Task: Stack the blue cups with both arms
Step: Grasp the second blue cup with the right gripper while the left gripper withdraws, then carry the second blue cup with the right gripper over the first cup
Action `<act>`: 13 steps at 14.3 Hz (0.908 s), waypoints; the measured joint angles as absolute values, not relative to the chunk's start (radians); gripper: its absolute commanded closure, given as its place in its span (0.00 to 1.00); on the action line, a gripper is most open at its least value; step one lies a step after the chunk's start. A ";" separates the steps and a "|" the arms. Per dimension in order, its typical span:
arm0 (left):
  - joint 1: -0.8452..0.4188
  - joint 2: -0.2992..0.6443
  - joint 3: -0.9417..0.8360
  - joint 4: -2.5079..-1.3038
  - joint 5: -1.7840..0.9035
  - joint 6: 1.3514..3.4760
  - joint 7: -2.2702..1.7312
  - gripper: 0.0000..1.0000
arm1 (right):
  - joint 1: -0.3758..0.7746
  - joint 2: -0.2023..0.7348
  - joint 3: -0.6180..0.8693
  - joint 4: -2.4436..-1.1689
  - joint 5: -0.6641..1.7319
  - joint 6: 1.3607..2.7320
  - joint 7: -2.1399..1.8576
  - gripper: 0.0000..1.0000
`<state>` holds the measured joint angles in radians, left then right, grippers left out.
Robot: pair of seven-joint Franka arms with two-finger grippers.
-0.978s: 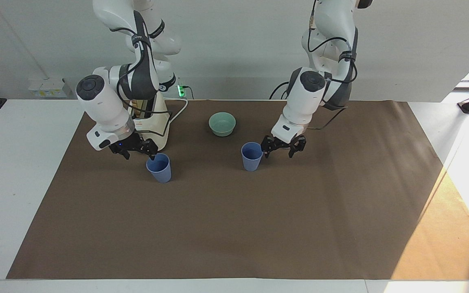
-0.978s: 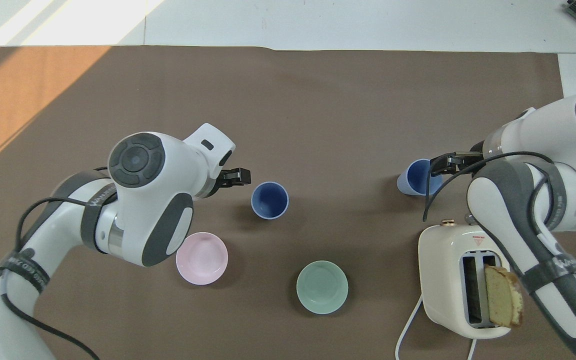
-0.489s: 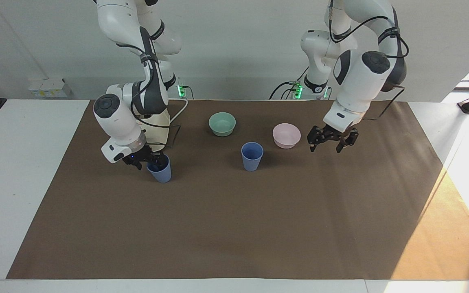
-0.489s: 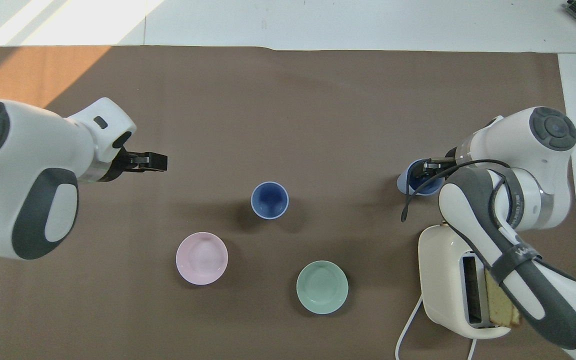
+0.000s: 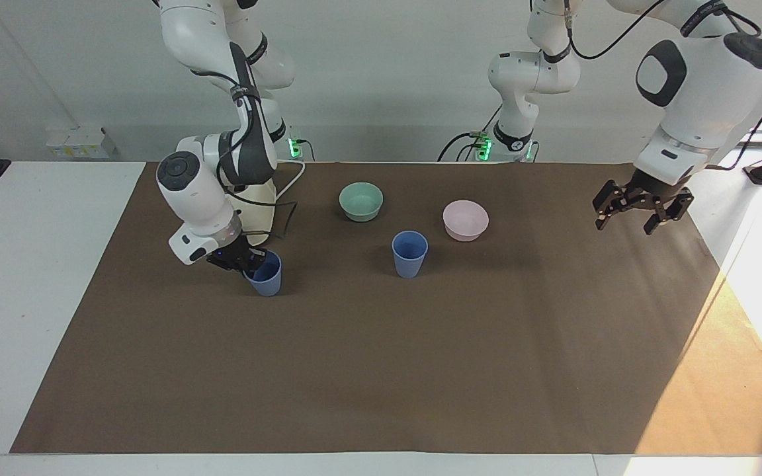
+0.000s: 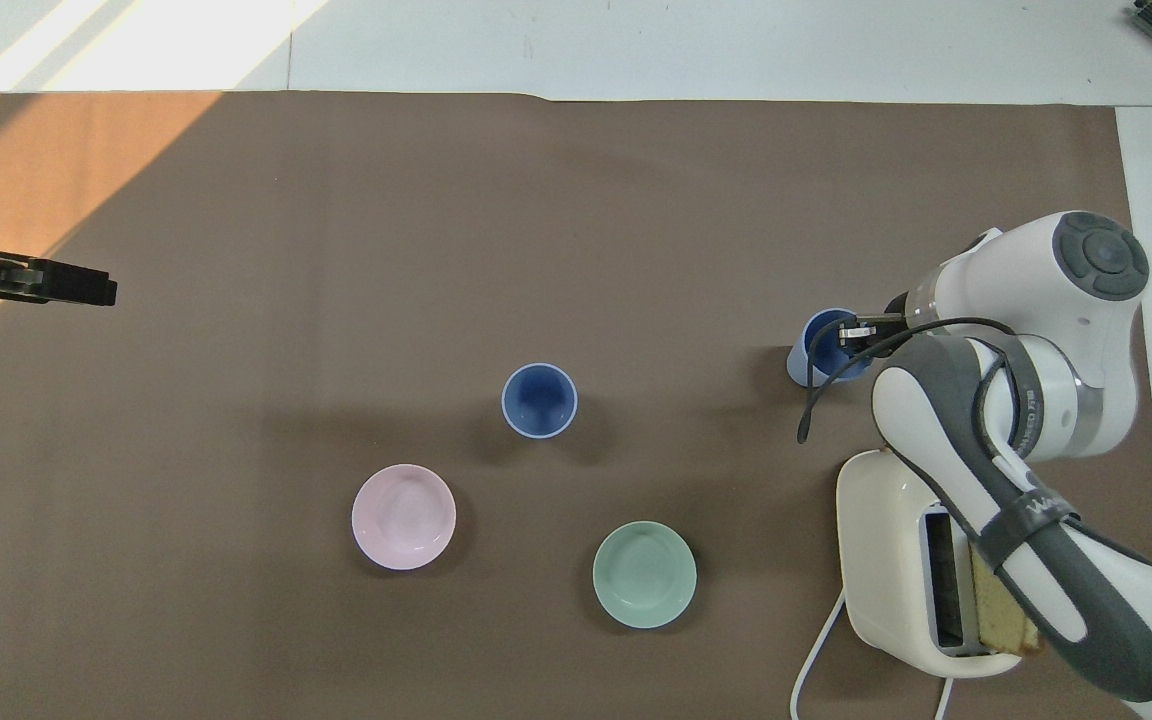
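Note:
Two blue cups stand upright on the brown mat. One cup stands alone mid-table, close to the pink bowl. The other cup stands toward the right arm's end, just farther from the robots than the toaster. My right gripper is down at this cup, shut on its rim with one finger inside. My left gripper is open and empty, raised over the mat's edge at the left arm's end, well away from both cups.
A pale green bowl and a pale pink bowl sit nearer to the robots than the middle cup. A cream toaster with a bread slice stands by the right arm's base, its cable trailing.
My left arm swung away from the middle cup to its own end of the table, uncovering the pink bowl. My right gripper sank onto its cup's rim and the cup shifted slightly.

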<state>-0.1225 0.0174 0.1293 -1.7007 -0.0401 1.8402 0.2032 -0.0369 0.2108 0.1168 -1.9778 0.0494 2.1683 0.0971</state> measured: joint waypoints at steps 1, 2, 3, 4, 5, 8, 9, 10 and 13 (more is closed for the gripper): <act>-0.115 0.023 0.129 -1.674 -0.022 1.815 0.223 0.00 | -0.035 0.209 0.117 -1.956 0.049 2.138 0.097 1.00; -0.109 0.029 0.129 -1.645 -0.013 1.793 0.238 0.00 | -0.033 0.206 0.117 -1.916 0.049 2.087 0.097 1.00; -0.106 0.035 0.130 -1.620 -0.011 1.770 0.247 0.00 | -0.032 0.202 0.117 -1.866 0.049 2.028 0.097 1.00; -0.104 0.037 0.130 -1.600 -0.010 1.743 0.250 0.00 | -0.029 0.198 0.117 -1.817 0.049 1.979 0.097 1.00; -0.100 0.036 0.130 -1.586 -0.010 1.711 0.250 0.00 | -0.024 0.194 0.117 -1.774 0.050 1.942 0.100 1.00; -0.079 0.024 0.131 -1.569 -0.009 1.624 0.252 0.00 | 0.046 0.196 0.118 -1.676 0.044 1.872 0.219 1.00; -0.077 0.021 0.131 -1.569 -0.009 1.612 0.252 0.00 | 0.083 0.204 0.120 -1.648 0.025 1.840 0.268 1.00; -0.077 0.020 0.130 -1.569 -0.009 1.608 0.252 0.00 | 0.129 0.217 0.122 -1.614 0.001 1.811 0.321 1.00; -0.077 0.020 0.129 -1.569 -0.009 1.599 0.252 0.00 | 0.263 0.266 0.124 -1.503 -0.025 1.769 0.487 1.00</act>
